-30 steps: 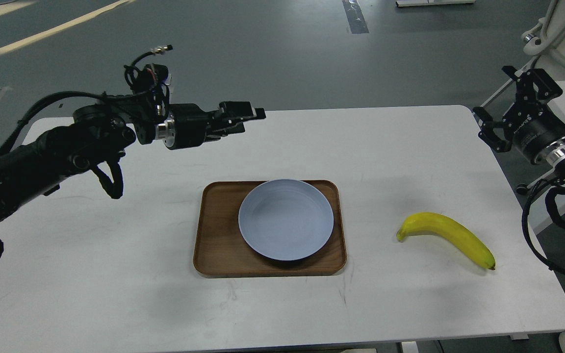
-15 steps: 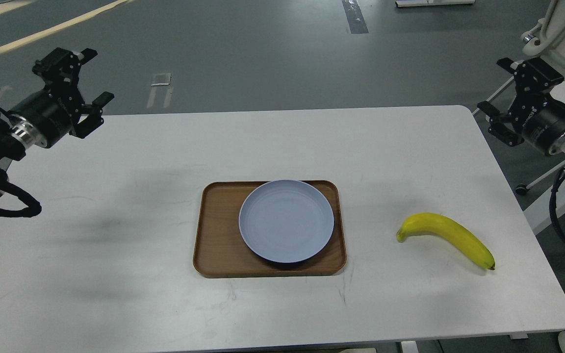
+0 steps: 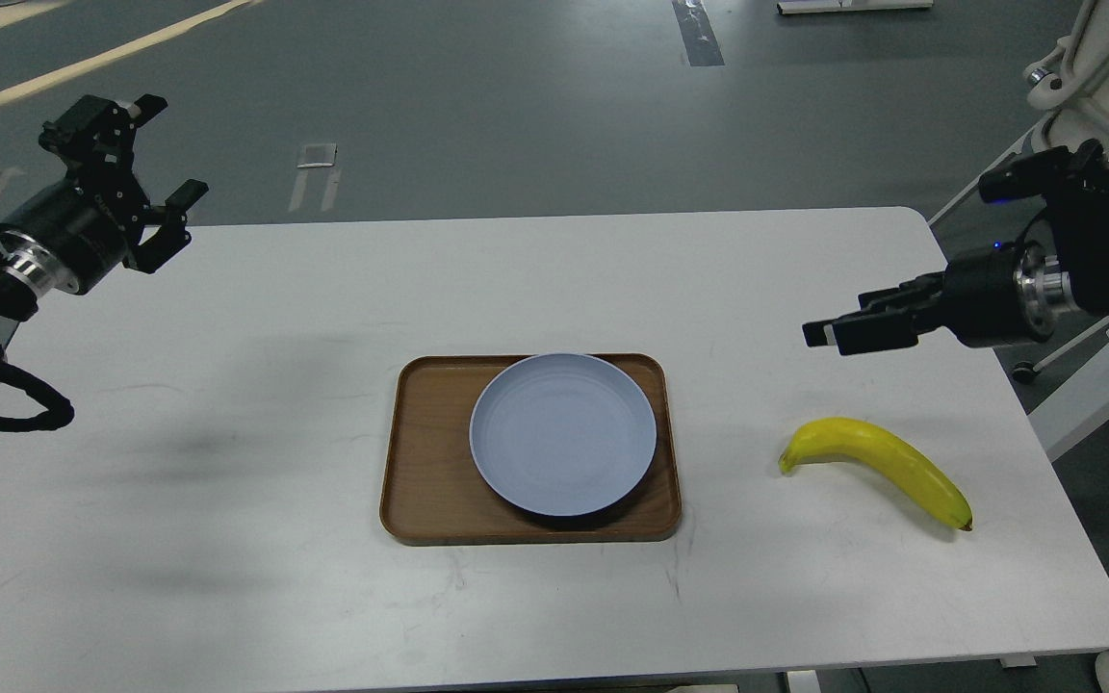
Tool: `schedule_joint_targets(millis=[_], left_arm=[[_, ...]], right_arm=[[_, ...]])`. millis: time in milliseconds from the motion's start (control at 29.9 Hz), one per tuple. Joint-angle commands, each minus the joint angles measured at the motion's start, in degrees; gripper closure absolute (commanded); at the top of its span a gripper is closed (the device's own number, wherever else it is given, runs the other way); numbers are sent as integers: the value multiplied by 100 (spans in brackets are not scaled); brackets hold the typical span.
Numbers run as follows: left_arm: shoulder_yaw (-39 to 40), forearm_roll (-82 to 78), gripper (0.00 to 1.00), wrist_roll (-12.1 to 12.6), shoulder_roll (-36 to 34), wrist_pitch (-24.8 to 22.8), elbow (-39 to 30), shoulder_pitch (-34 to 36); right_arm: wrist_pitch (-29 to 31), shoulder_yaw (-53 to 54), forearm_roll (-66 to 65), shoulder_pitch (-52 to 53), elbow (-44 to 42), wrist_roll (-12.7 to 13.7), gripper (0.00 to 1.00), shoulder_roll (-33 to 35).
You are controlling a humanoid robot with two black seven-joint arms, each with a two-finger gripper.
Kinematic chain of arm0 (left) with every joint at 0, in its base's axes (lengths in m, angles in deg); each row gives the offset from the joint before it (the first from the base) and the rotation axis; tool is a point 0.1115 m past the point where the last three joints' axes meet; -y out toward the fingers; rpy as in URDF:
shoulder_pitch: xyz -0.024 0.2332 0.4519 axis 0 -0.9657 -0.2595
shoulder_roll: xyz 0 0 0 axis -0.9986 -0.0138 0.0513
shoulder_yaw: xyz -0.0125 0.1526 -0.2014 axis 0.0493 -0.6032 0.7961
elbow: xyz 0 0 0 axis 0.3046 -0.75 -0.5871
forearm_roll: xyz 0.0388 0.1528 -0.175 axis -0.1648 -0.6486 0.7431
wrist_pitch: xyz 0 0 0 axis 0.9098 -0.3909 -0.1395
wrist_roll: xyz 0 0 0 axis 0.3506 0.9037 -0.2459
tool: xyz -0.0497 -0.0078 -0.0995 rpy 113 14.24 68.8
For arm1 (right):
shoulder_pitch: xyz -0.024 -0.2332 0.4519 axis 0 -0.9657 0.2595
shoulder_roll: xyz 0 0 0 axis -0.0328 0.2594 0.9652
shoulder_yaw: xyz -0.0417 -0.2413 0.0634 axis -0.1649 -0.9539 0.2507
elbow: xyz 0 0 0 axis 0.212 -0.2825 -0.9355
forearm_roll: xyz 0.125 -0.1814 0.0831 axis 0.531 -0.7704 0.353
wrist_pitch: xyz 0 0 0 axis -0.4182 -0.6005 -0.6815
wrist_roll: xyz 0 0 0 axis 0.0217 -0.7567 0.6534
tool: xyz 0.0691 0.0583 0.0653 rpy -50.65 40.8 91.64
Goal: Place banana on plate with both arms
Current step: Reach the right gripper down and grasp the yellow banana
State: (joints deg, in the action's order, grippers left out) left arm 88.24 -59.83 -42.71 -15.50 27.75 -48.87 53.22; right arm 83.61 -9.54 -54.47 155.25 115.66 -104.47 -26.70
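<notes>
Grey floor behind; white desk (image 3: 227,500) fills most of the view. Brown tray (image 3: 420,481) sits mid-desk, with the plate (image 3: 563,434) on it, toward the tray's right side, rim short of the tray's near edge. Plate bare.

Banana (image 3: 877,466) lies flat on the desk, right of the tray and well apart from it, stem end pointing left, dark tip toward the near right. Nothing touches it.

Right hand (image 3: 838,327) comes in from the right edge, held tilted steeply down above the desk, fingers pointing left. It hangs on the far side of the banana, near but clear of it. Fingers lie close alongside each other, seen nearly edge-on; whether a gap remains I cannot tell. It holds nothing.

Left hand (image 3: 136,168) is at the far left, over the desk's far left corner, raised and pointing up and right. Its fingers stand well apart, empty, touching nothing. Well away from tray and banana.
</notes>
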Motion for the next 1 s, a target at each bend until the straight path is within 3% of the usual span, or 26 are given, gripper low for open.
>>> schedule_joint_targets(millis=[0,267,602,769,869,903,970], left_arm=[[-9,0,2,-1,-4,0,0,-25],[0,0,2,-1,-4,0,0,-8],[0,0,2,-1,-38,0,0,1],[8,0,2,-1,-83,0,0,19],[0,0,2,-1,-83,0,-9,19],[0,0,2,-1,-83,0,-9,19],[0,0,2,-1,-83,0,-9,19]], right_arm=[[-2,-122,-1220,-68,0,2,0,-28],[-2,-140,-2099,-736,-596,2,0,-484],[-2,-166,-2109,-991,-1054,2,0,-1083],[-2,-245,-2109,-1000,-1116,2,11,-1145],[-2,-377,-2109,-983,-1178,2,45,-1145],[-2,-377,-2109,-983,-1204,2,66,-1145],[-2,-377,-2109,-983,-1204,2,91,-1145]])
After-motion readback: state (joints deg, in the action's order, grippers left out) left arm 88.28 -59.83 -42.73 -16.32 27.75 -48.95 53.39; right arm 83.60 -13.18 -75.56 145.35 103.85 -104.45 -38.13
